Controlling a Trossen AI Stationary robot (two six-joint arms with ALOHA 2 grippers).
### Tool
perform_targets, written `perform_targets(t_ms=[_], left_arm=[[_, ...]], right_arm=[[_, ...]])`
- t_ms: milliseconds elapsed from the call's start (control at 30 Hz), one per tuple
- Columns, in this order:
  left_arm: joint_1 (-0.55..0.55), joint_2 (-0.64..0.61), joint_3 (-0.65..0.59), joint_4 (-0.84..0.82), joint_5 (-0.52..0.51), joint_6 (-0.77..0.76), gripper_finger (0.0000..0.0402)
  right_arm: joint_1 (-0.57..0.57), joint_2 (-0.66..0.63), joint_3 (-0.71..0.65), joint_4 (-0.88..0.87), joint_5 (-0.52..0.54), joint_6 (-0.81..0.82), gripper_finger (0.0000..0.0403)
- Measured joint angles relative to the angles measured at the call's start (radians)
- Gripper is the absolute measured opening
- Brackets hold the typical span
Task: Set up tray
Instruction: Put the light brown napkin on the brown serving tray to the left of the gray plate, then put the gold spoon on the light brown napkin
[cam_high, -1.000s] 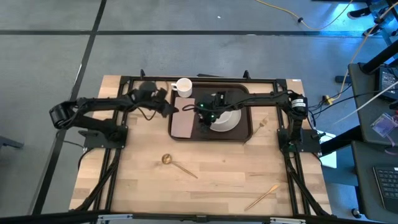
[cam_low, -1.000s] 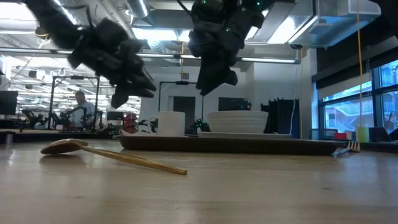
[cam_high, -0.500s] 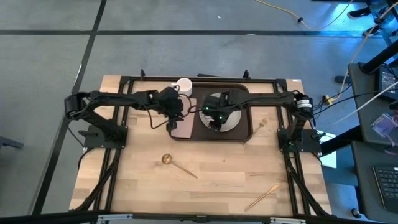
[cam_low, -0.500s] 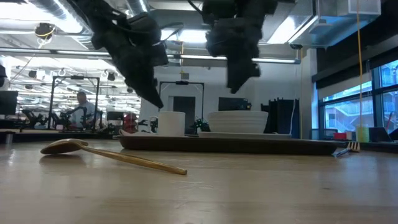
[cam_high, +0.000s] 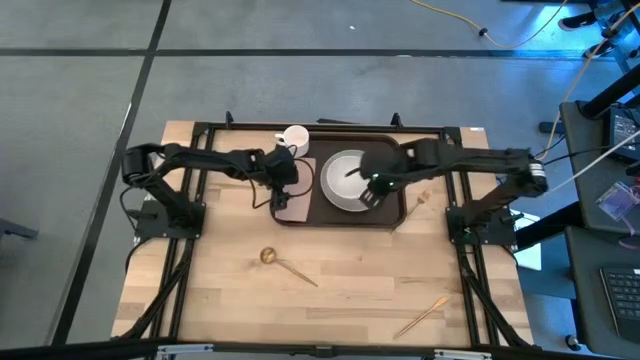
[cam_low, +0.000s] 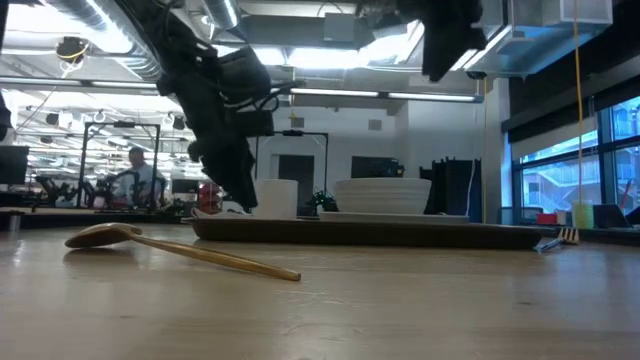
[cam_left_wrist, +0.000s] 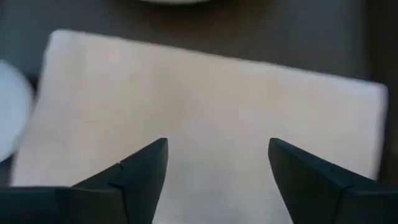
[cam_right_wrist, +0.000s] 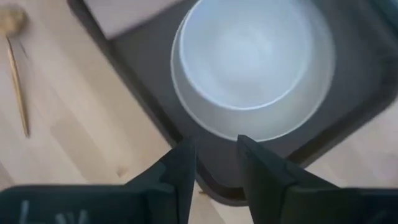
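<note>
Tray (cam_high: 392, 211) at table (cam_high: 340, 300) far edge, long axis left-right. Left gripper (cam_left_wrist: 217, 168) directly over napkin (cam_left_wrist: 205, 124) in tray's left part, fingers spread, empty. Right gripper (cam_right_wrist: 214, 163) above tray's near rim beside bowl (cam_right_wrist: 255, 56), fingers part-spread, empty.

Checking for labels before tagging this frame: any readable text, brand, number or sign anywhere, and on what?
None readable.
tray, napkin, bowl, plate, cup: plain, no print.
Spoon, two more gold utensils: no markings visible.
right gripper: faint pale marks on its body at the right wrist view's edge, too blurred to read.
Room behind the table, low view: screens and fixtures too small to read.
</note>
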Motion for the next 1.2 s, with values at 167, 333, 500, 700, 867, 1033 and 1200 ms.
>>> perform_targets(t_ms=[167,333,500,700,867,1033,1200], left_arm=[[0.007,0.078,0.017,-0.043,-0.015,-0.005,0.0274],[0.000,0.157,0.054,-0.029,-0.008,-0.047,0.0273],[0.000,0.183,0.089,-0.034,-0.011,-0.119,0.0265],[0.001,0.180,0.115,-0.055,-0.010,-0.149,0.0262],[0.001,0.178,0.142,-0.161,-0.006,-0.108,0.0262],[0.001,0.142,0.194,-0.264,0.003,-0.103,0.0262],[0.002,0.102,0.240,-0.277,-0.001,-0.063,0.0262]], right_arm=[[0.001,-0.079,0.000,0.001,0.045,0.054,0.0120],[0.001,-0.107,0.000,0.012,0.046,0.056,0.0120],[0.001,-0.107,0.000,0.013,0.046,0.053,0.0120],[0.001,-0.107,0.000,0.012,0.049,0.051,0.0120],[0.001,-0.107,0.000,0.011,0.056,0.047,0.0120],[0.000,-0.111,0.000,0.009,0.079,0.042,0.0120],[0.000,-0.115,0.000,0.012,0.081,0.025,0.0120]])
